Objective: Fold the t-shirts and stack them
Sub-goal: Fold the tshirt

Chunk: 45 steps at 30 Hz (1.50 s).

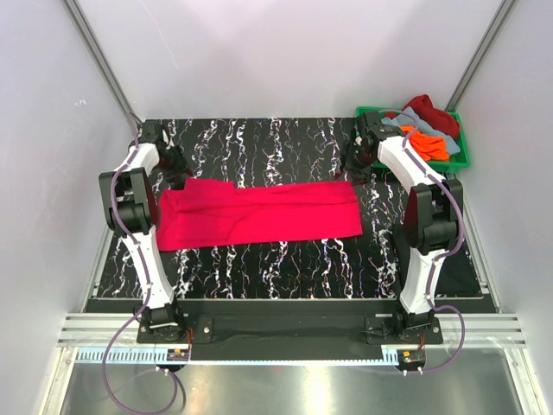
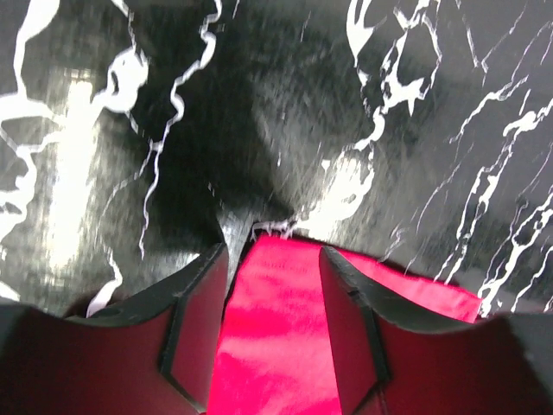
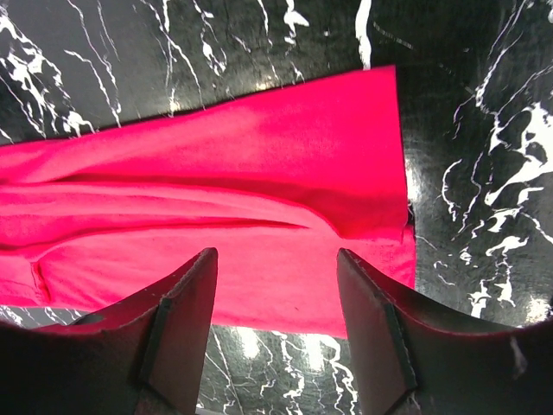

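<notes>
Left pincer (image 1: 177,169), top view: at the far-left corner of the pinkish-red t-shirt (image 1: 259,214). Right pincer (image 1: 352,166) is at its far-right corner. Shirt lies folded into a long strip across the worktop (image 1: 276,143). Left wrist: jaws parted, straddling the shirt's edge, not clamped. Right wrist: jaws wide, over the shirt's end.

bright even light; glare on the table (image 2: 73,173); left wrist view blurred, shadowed
</notes>
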### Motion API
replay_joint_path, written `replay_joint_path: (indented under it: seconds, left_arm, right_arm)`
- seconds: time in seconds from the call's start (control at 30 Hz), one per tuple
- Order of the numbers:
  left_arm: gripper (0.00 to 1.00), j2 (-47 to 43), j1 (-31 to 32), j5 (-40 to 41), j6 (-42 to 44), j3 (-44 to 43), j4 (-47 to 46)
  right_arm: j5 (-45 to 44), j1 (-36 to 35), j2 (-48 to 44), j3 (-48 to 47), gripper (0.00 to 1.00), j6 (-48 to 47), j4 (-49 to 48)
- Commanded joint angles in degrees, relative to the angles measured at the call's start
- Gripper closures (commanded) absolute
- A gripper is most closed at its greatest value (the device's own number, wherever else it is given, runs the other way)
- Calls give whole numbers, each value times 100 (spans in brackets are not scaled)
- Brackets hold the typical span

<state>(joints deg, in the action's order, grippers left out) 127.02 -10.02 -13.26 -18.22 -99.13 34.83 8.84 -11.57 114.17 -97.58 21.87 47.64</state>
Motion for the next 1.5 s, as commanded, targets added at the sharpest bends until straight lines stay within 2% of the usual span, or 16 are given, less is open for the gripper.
replay_joint_path:
  seconds: [0.0,0.03,0.07,0.13,0.2,0.27,0.3,0.57,0.87,1.07,1.47]
  left_arm:
    - [54,235,26,-89,82,-395,-55]
    - [65,261,27,-133,73,-422,-55]
    - [71,279,35,-168,64,-440,-46]
    - [81,262,35,-265,20,-432,-38]
    - [83,200,53,-335,20,-379,-38]
    - [97,165,53,-370,38,-344,-11]
    - [100,95,53,-397,46,-326,6]
    - [100,-932,88,-537,-111,7,85]
    - [100,-2355,132,-810,-165,948,86]
    - [100,-2937,150,-1012,-270,1519,121]
    - [100,-4852,167,-1258,-455,3460,199]
  right_arm:
    - [179,-3,-360,64,36,-7,-149]
    - [188,-12,-360,72,36,-7,-149]
    - [188,-3,-360,81,36,-16,-149]
    - [179,-12,-369,64,36,-33,-149]
    - [197,-12,-360,37,36,-42,-141]
    - [241,-12,-325,2,36,-34,-149]
    - [267,-12,-316,-15,36,-42,-149]
    - [627,-12,-185,-60,36,54,-158]
    - [926,-3,-141,187,36,432,-308]
    - [1023,-12,-176,160,36,494,-343]
    - [742,15,-53,327,38,520,-431]
